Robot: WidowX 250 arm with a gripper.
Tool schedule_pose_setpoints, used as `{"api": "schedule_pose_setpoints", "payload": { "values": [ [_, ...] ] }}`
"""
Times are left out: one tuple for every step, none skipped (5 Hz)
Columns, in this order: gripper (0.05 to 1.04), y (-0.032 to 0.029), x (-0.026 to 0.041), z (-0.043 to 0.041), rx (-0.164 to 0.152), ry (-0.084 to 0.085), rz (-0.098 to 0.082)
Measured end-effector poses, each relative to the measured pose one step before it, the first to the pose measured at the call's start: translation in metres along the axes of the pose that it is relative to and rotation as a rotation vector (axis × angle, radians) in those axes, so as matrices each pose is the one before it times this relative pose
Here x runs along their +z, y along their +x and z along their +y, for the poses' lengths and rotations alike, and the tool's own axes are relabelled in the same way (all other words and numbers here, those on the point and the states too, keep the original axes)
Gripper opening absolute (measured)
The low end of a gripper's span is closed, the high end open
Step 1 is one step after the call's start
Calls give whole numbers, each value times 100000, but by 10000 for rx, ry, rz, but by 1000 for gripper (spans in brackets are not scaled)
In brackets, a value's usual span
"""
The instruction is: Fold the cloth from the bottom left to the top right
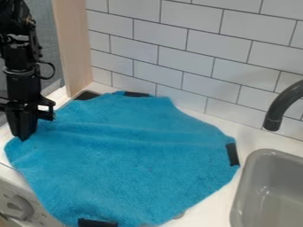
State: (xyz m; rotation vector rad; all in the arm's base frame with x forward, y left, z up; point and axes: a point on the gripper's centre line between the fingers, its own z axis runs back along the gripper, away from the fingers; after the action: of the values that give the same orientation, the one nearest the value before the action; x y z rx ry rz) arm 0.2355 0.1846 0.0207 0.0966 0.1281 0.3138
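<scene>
Hanging down at the L side of your cam view, the black gripper [24, 135] has its tip at the cloth's L edge area, seen against the blue fabric. Its 2 fingers are together, so you've got it narrow; you can't tell from here if any cloth is pinched btwn them.

Your cloth [130, 155] lies spread over the worktop [251, 137], mostly flat, w/ low ridges running from near the gripper toward the R. Its outline is uneven, w/ rounded bulges. You can see 4 black patches at its rim: 1 upper L [87, 95], 1 at the top [137, 94], 1 on the R [232, 154] & 1 at the bottom [98, 223].

To the R of the cloth you have the gray sink [241, 190], w/ the dark faucet [276, 115] curving down above its far side. White wall tiles [189, 57] run along the back, & a pale wood post [74, 48] stands btwn them & the arm. Lower L, near the cloth, there's a gray knob [22, 207] on the front panel.
</scene>
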Motion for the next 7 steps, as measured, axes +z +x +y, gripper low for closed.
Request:
{"api": "schedule_pose_setpoints", "payload": {
  "values": [
    [65, -230, 325, -100, 110, -96, 279],
    [63, 98, 544, -456, -55, -295, 147],
    [63, -231, 1863, -806, -161, -219, -289],
    [63, -138, 2322, -1721, -209, -214, -464],
    [63, -293, 1073, -2901, -624, -254, -204],
    [62, -229, 616, -3727, -905, -506, -256],
    [59, 264, -577, -3236, -277, 108, 12]
  ]
}}
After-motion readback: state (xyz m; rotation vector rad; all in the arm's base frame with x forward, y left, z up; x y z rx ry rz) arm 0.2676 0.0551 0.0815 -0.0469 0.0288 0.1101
